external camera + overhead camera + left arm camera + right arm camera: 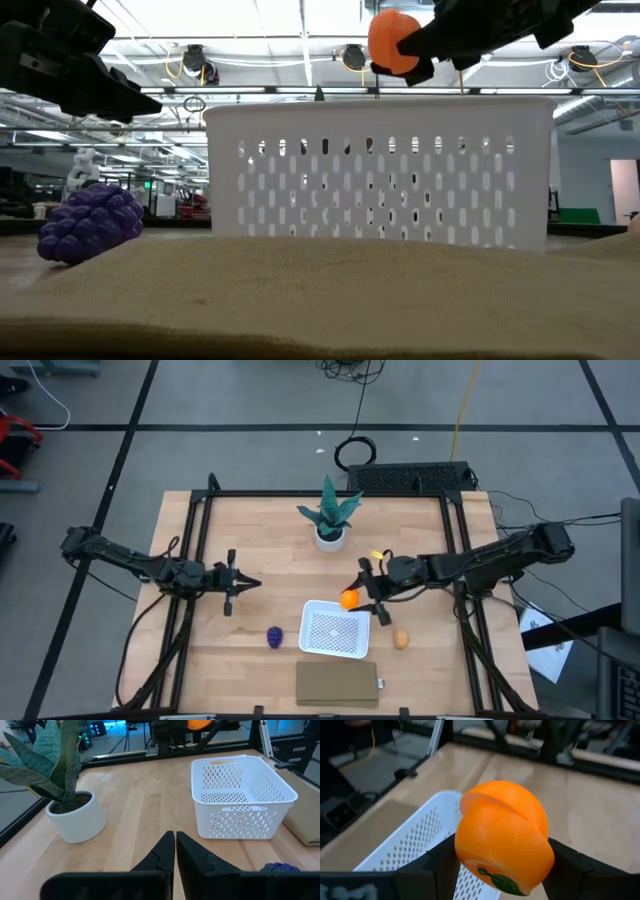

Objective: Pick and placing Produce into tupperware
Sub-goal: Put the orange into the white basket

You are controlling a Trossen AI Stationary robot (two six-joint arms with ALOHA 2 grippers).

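High view: the right hand (362, 598) grips a toy orange (349, 600) between its fingers, held above the tabletop (270, 540) at the upper right corner of the white perforated tupperware basket (336, 630). In the right wrist view the orange (504, 836) fills the space between the two dark fingers (440, 862), a small green leaf mark printed on its skin, with the basket's rim (415, 845) just below and beside it. No readable writing or brand shows on anything.

The left hand (243, 584) waits well to the left of the basket, its fingers pressed together with nothing between them, as the left wrist view shows (175, 851).

The purple toy grape cluster (275, 637) lies on the wood just left of the basket; the tan-yellow oval piece (401, 639) lies just right of it. A brown rectangular slab (338, 683) sits in front of the basket, and a teal potted plant (330, 517) stands behind.
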